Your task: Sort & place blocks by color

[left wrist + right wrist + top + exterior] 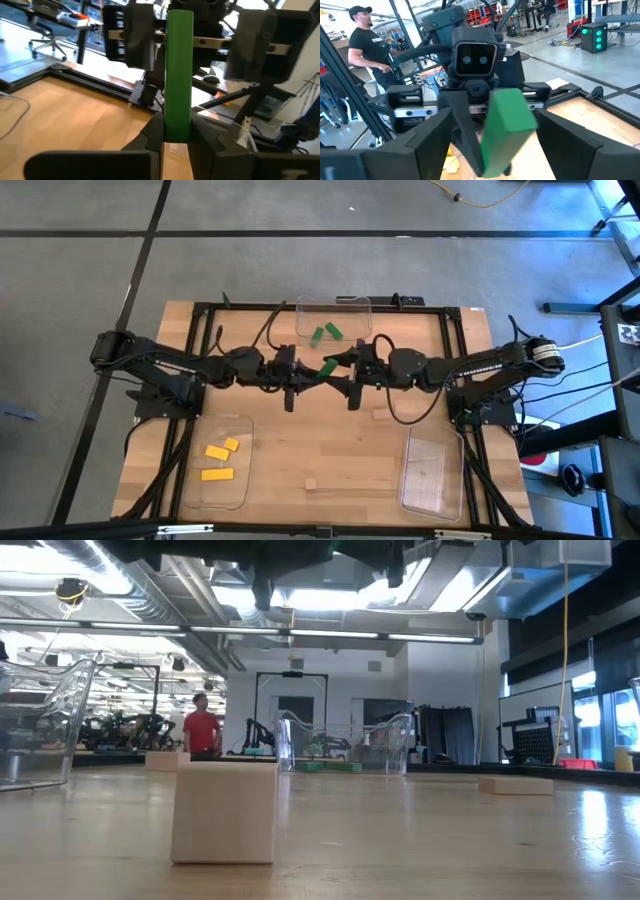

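A green block (pixel 328 367) hangs high above the table's middle, where my two arms meet; my left gripper (pixel 177 136) is shut on it. My right gripper (pixel 495 127) faces it from the table's right, open, with a finger on either side of the block's free end (pixel 506 112) and touching nothing. Two more green blocks (pixel 325 333) lie in the clear far tray (pixel 352 302). Three yellow blocks (pixel 220 458) lie in the near left tray (pixel 240 480). Tan wood blocks (pixel 312 483) (pixel 380 415) lie flat on the table. My left gripper pinches one end of the green block (pixel 177 127) between its two fingers (pixel 154 134). The fingers come level from the table's left, and the block sticks out past them toward my right gripper. The block is lifted clear of the table.
A clear tray (pixel 432 470) stands at the near right. In the low view a tan block (pixel 225 810) stands close, with others (pixel 515 785) farther off. A dark metal frame (pixel 200 308) runs round the table. A person in red (pixel 201 728) stands in the room beyond.
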Controlling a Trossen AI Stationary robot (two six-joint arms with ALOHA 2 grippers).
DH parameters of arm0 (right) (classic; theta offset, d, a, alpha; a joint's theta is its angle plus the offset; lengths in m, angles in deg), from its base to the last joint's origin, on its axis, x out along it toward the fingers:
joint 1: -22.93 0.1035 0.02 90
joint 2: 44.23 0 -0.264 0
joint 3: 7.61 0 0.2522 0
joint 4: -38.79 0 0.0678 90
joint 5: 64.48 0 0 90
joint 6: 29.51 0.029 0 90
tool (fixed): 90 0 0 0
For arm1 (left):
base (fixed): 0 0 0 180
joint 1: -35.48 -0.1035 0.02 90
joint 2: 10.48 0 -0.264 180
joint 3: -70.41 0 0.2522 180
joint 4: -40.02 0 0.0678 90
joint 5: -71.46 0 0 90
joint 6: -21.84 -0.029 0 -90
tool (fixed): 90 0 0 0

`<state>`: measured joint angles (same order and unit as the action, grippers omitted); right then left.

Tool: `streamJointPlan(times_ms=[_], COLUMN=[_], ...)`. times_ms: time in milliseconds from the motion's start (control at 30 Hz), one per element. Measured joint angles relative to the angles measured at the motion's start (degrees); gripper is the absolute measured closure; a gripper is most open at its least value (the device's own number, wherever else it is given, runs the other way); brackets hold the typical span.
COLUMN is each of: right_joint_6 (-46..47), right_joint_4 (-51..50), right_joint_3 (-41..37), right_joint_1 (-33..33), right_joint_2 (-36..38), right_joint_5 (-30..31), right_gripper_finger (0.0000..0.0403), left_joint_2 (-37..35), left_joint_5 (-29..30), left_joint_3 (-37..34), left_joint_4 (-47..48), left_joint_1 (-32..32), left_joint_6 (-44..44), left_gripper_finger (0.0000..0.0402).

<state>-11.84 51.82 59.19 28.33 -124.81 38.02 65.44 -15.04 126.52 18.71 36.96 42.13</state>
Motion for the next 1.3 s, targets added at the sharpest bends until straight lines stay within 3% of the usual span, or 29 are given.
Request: streamJointPlan(times_ms=[167, 300, 500, 567, 600, 967, 1300], right_joint_6=[0.66, 1.55, 1.49, 1.12, 0.94, 1.12, -1.53], right_joint_4=[-0.61, -0.90, -1.02, -1.07, -0.96, -3.44, -27.44], right_joint_3=[0.02, 0.02, 0.02, 0.02, 0.02, 0.02, 0.02], right_joint_1=[-0.03, -0.03, -0.03, -0.14, -0.29, -1.45, -4.82], right_joint_2=[0.01, 0.03, 0.05, 0.10, 0.18, 0.86, 12.47], right_joint_5=[-0.02, -0.02, -0.19, -2.76, -3.66, -6.55, -6.54], right_gripper_finger=[0.0129, 0.0165, 0.0287, 0.0338, 0.0345, 0.0344, 0.0344], left_joint_2=[-0.02, -0.02, -0.04, -0.09, -0.11, -1.50, -16.22], left_joint_5=[0.41, 0.45, 0.30, -0.23, -0.54, 0.97, 1.12], left_joint_3=[0.04, 0.04, 0.04, 0.04, 0.04, 0.07, 0.11], left_joint_4=[0.31, 0.38, 0.43, 0.47, 0.51, 2.35, 24.11], left_joint_1=[0.22, 0.20, 0.05, 0.11, 0.15, -0.25, -4.55], left_joint_6=[-0.84, -1.31, -1.42, -1.31, -1.33, -2.67, -2.91], left_gripper_finger=[0.0359, 0.0359, 0.0359, 0.0359, 0.0359, 0.0260, 0.0241])
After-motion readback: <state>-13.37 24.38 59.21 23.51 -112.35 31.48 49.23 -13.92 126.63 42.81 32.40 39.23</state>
